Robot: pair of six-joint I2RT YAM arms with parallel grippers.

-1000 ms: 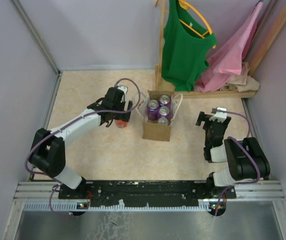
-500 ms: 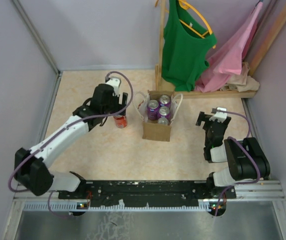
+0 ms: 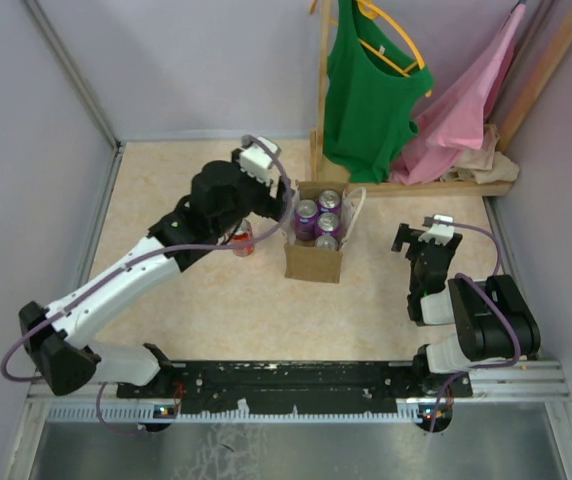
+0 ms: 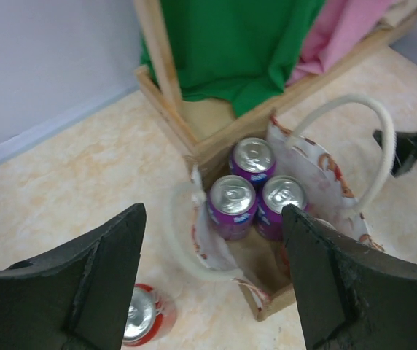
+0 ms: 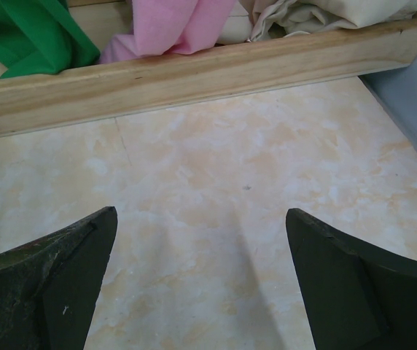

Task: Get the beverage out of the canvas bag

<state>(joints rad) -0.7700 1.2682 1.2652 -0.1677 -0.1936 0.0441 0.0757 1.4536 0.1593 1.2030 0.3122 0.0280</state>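
The left pincer [image 4: 212,211] is spread wide with nothing between its fingers. It hangs in the air, looking down on the canvas bag [image 4: 307,175], which stands upright on the surface [image 3: 166,180] ahead of it and below. A second ago this pincer was low at the red can [image 4: 143,324], out to the side of the bag. Since then it has risen and swung across toward the bag's open mouth. The red can now stands alone on the surface, upright, below and just behind the pincer's left-hand finger, apart from the bag and touching nothing. I judge that one beverage is out and set down, so that part of the job looks done. Three purple cans [image 4: 232,198] are in the bag, packed close together with their tops showing, directly in front of the open fingers. The nearer white handle [image 4: 183,233] droops across the bag's rim between the pincer and the cans, and a descent here could snag it. The right pincer [image 5: 201,215] is also spread and empty. It hovers over bare surface well off to the bag's far side, with the wooden rail [image 5: 194,80] ahead of it, and takes no part.
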